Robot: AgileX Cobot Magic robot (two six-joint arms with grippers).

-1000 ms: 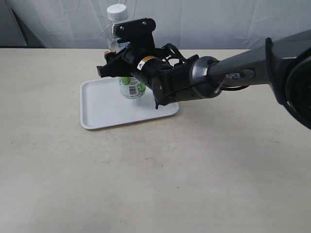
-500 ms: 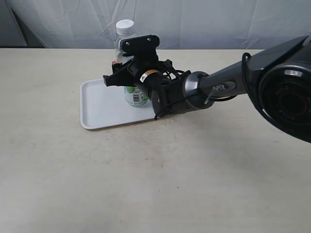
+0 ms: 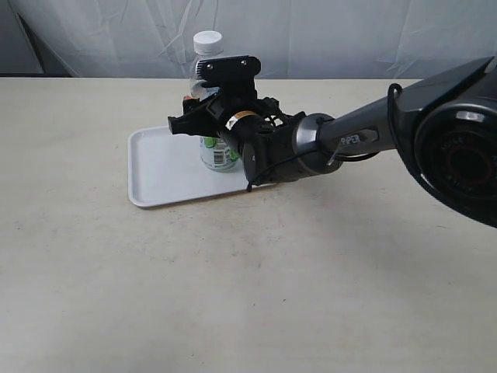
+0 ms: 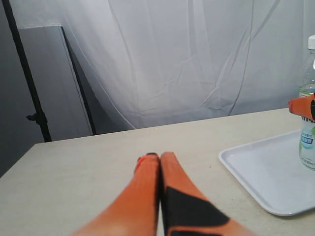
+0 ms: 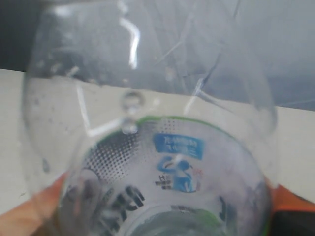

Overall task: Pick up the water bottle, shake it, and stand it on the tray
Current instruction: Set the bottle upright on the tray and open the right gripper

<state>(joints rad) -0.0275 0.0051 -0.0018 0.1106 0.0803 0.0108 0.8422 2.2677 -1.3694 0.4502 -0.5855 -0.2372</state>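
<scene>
The water bottle point(image 3: 218, 152), clear with a white cap and a white-and-green label, stands upright at the right part of the white tray point(image 3: 161, 172); its base looks to rest on the tray floor. My right gripper point(image 3: 203, 115) is shut on the bottle's middle. In the right wrist view the bottle point(image 5: 162, 162) fills the frame, with an orange finger point(image 5: 42, 209) on each side. The left wrist view shows the bottle point(image 4: 308, 142) and tray point(image 4: 266, 172) off to one side. My left gripper point(image 4: 158, 156) is shut and holds nothing, high over the table and apart from the tray.
The beige table point(image 3: 248, 280) spreads wide around the tray. A white curtain point(image 3: 326, 39) hangs behind the far edge. A dark stand point(image 4: 29, 88) and a grey panel show beyond the table's end in the left wrist view.
The right gripper has carried the bottle down and to the right, from raised and tilted above the tray to upright on it. The last half second shows only a slight shift.
</scene>
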